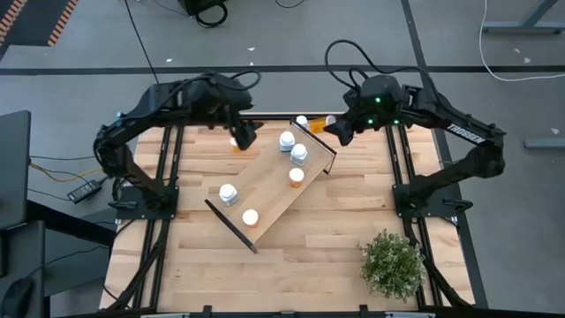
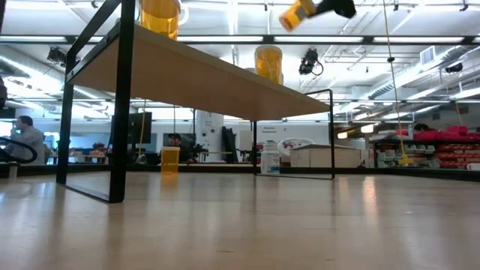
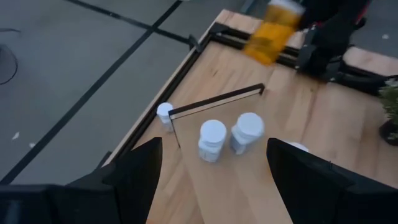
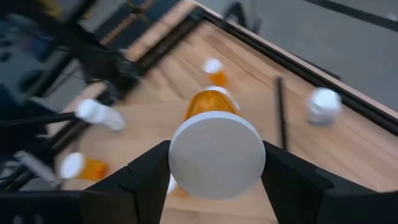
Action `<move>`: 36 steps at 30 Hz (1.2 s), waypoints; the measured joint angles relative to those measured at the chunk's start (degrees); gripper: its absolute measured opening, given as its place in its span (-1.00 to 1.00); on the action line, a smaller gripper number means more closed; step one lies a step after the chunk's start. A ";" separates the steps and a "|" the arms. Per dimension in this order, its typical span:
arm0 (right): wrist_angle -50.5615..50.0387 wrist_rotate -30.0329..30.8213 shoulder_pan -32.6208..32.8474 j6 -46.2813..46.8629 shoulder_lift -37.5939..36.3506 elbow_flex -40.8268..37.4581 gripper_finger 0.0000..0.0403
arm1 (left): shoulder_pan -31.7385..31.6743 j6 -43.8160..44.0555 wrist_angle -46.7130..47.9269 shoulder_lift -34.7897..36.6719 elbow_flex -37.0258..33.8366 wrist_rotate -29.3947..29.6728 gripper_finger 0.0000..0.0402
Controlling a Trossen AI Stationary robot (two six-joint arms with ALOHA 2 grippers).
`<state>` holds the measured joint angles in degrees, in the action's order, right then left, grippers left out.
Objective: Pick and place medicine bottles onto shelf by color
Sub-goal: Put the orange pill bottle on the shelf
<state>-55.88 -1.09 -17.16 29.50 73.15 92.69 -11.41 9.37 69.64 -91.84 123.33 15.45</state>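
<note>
The right gripper [image 4: 214, 180] clamps an orange bottle [image 4: 214, 149] aloft above the shelf [image 1: 265, 190], presumably bound for the orange group, while the left gripper [image 3: 214, 180] hovers open and empty.

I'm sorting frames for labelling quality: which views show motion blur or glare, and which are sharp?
High view: sharp and evenly lit. Low view: ceiling lights glare, and the orange bottle with white cap held aloft is smeared. Left wrist view: that bottle is blurred, while the two white bottles on the light-wood shelf read clearly. Right wrist view: the background streaks, though the gripped bottle's cap stays fairly crisp.
</note>
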 joint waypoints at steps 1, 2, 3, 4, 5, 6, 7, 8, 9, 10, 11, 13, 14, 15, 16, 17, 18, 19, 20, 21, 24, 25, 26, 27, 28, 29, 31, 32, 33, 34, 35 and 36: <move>0.99 -0.04 1.01 -0.15 0.22 0.26 0.19 | -0.21 -0.20 -0.13 -0.73 0.00 0.01 0.46; 2.10 -0.04 2.01 -0.18 0.36 0.53 0.19 | -0.55 -0.25 -0.10 -1.34 -0.02 -0.01 0.46; 2.99 -0.04 2.93 -0.18 0.46 0.63 0.19 | -0.86 -0.24 -0.11 -2.09 -0.02 -0.01 0.46; 3.66 -0.04 3.82 -0.18 0.70 0.67 0.19 | -1.04 -0.29 -0.72 -2.78 -0.02 0.01 0.46; 4.42 -0.03 4.64 -0.16 0.86 0.73 0.19 | -1.22 -0.49 -1.23 -3.25 -0.02 -0.01 0.46; 4.62 0.00 5.41 -0.13 1.11 0.74 0.19 | -1.48 -1.11 -1.78 -3.85 -0.03 -0.01 0.46; 4.42 0.29 6.19 -0.05 1.59 0.74 0.19 | -1.56 -1.74 -3.25 -4.42 -0.03 -0.02 0.46; 4.59 0.71 6.92 -0.05 1.95 0.74 0.19 | -1.56 -2.18 -5.03 -4.69 -0.02 -0.01 0.46; 4.64 1.01 7.57 -0.05 2.40 0.72 0.19 | -1.56 -2.32 -6.31 -4.80 -0.06 -0.04 0.46; 4.88 1.28 8.17 -0.01 3.00 0.72 0.19 | -1.56 -2.34 -7.73 -4.85 -0.11 -0.24 0.46; 5.30 1.35 8.68 -0.01 3.32 0.72 0.19 | -1.51 -2.33 -9.85 -4.91 -0.06 -0.91 0.46; 5.90 1.56 9.30 0.04 4.30 0.70 0.19 | -1.32 -2.25 -12.47 -4.91 0.00 -3.79 0.46; 7.02 1.67 9.65 0.04 4.60 0.70 0.19 | -1.30 -2.23 -12.63 -4.96 0.00 -5.35 0.46; 7.64 1.76 9.89 0.24 5.00 0.68 0.19 | -1.30 -2.22 -12.78 -5.04 0.00 -6.67 0.46; 8.51 1.98 10.01 0.33 5.42 0.68 0.19 | -1.27 -2.17 -12.53 -5.04 0.00 -7.41 0.46; 10.14 2.01 10.13 0.36 5.62 0.68 0.19 | -1.21 -2.17 -12.01 -5.04 0.00 -7.77 0.46; 11.65 2.11 10.23 0.57 5.82 0.68 0.19 | -1.14 -2.14 -11.20 -5.04 0.00 -7.84 0.46; 13.07 2.12 10.25 0.76 6.01 0.68 0.19 | -0.96 -2.14 -10.40 -5.21 0.00 -7.81 0.46; 14.61 2.12 10.25 0.84 6.07 0.68 0.19 | -0.84 -2.10 -10.11 -5.36 0.00 -7.79 0.46; 15.83 2.12 10.25 1.00 6.09 0.68 0.19 | -0.84 -2.12 -9.51 -5.49 0.00 -7.78 0.46; 18.40 2.13 10.24 1.07 6.09 0.68 0.19 | -0.84 -2.11 -8.67 -5.55 -0.09 -7.79 0.46; 18.84 2.12 10.22 1.08 6.09 0.68 0.19 | -0.84 -2.12 -8.61 -5.49 -0.07 -7.79 0.46; 19.00 2.13 10.22 1.08 6.09 0.68 0.19 | -0.84 -2.11 -8.60 -5.46 -0.07 -7.78 0.46; 18.98 2.15 10.25 1.08 6.09 0.68 0.19 | -0.84 -2.12 -8.60 -5.46 -0.07 -7.77 0.46; 19.00 2.13 10.22 1.04 6.09 0.68 0.19 | -0.84 -2.10 -8.58 -5.46 -0.07 -7.77 0.46; 19.00 2.14 10.22 0.97 6.09 0.68 0.19 | -0.87 -2.12 -8.58 -5.46 -0.07 -7.75 0.46; 19.16 2.13 10.22 0.94 6.09 0.68 0.19 | -0.95 -2.10 -8.58 -5.46 -0.07 -7.75 0.46; 19.42 2.14 10.22 0.95 6.09 0.68 0.19 | -0.95 -2.10 -8.53 -5.46 -0.07 -7.75 0.46; 19.68 2.18 10.22 0.94 6.09 0.68 0.19 | -0.95 -2.11 -8.46 -5.46 -0.07 -7.75 0.46; 20.06 2.42 10.19 0.93 6.09 0.68 0.19 | -0.95 -2.10 -8.45 -5.46 -0.07 -7.75 0.46; 20.47 2.69 10.18 0.93 6.09 0.68 0.19 | -0.95 -2.10 -8.45 -5.46 -0.07 -7.71 0.46; 20.82 2.88 10.18 0.91 6.09 0.68 0.19 | -0.95 -2.10 -8.45 -5.46 -0.07 -7.70 0.46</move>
<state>-35.06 1.79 -6.98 30.41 79.24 93.36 -12.36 7.27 61.19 -97.30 123.26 7.75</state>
